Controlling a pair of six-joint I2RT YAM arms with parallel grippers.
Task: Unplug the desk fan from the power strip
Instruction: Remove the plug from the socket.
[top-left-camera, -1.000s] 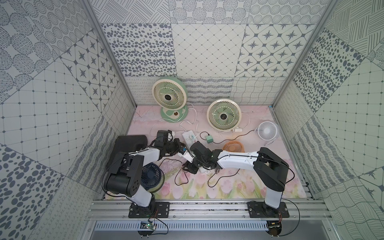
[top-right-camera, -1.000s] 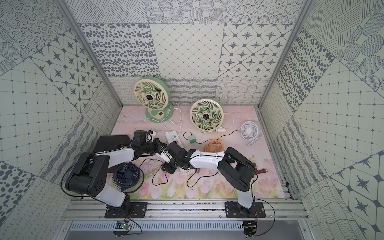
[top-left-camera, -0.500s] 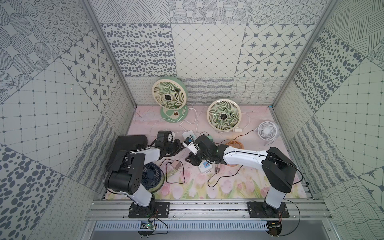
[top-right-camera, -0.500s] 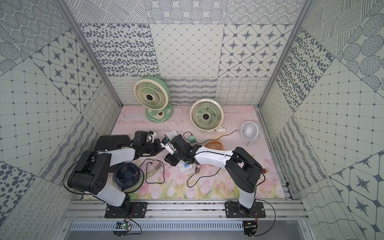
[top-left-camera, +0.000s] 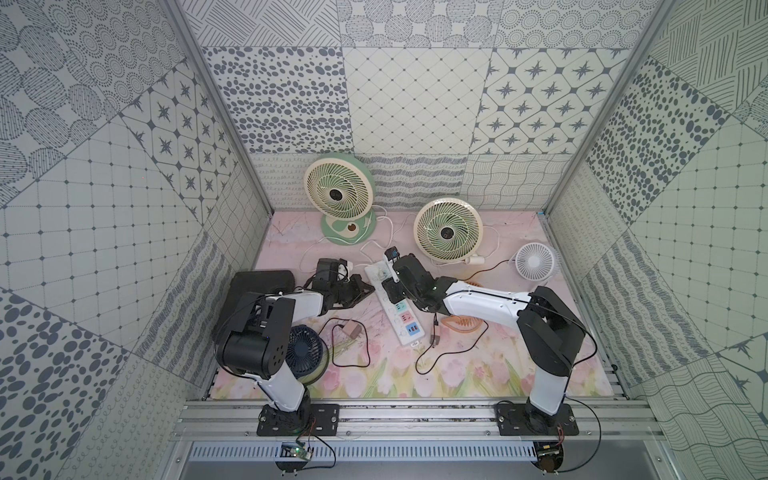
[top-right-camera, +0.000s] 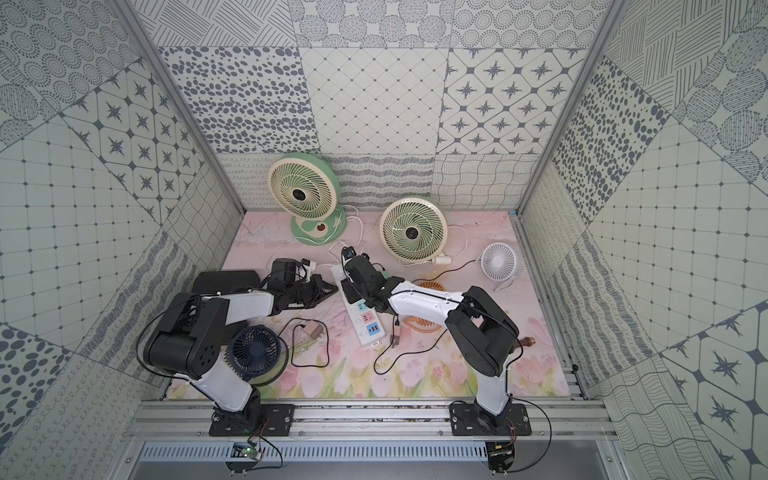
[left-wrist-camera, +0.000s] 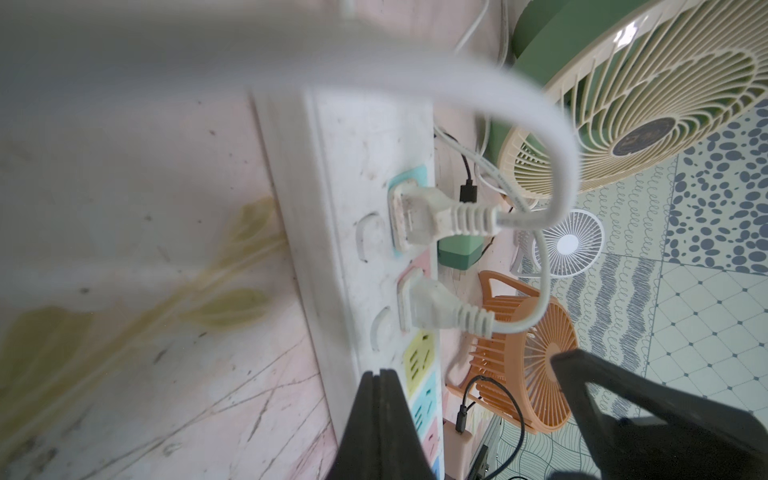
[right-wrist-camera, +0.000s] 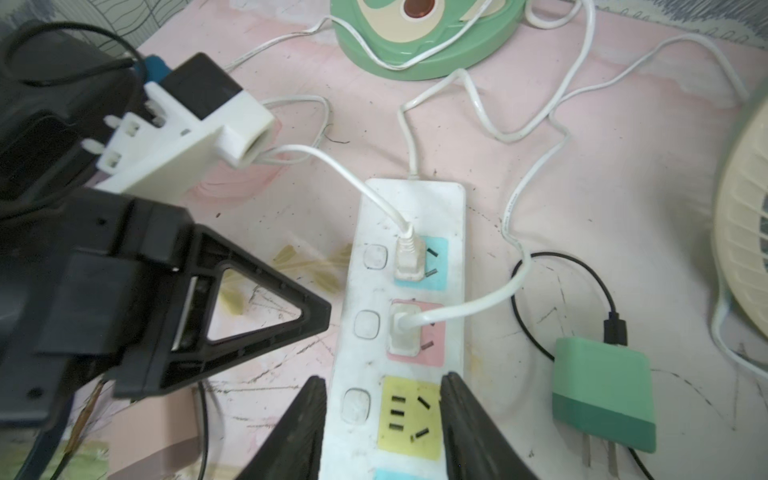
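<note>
A second ago the right pincer (right-wrist-camera: 383, 380) sat nearer the robot on the power strip (right-wrist-camera: 415, 199). Now it has slid farther along, toward the green fan (top-left-camera: 340, 195). The left pincer (top-left-camera: 371, 289) has hardly moved. The right pincer is spread, and the strip lies on the bench (right-wrist-camera: 582, 208) right between its two fingers, at the yellow socket (right-wrist-camera: 409, 411). Just past its tips, one white plug (right-wrist-camera: 409, 259) sits in the blue socket (right-wrist-camera: 436, 266) and a second white plug (right-wrist-camera: 403, 328) in the pink socket (right-wrist-camera: 434, 345). The left pincer is pressed together, its tip just beside the strip. The small mark (top-left-camera: 412, 343) on the strip's end is too tiny to read.
</note>
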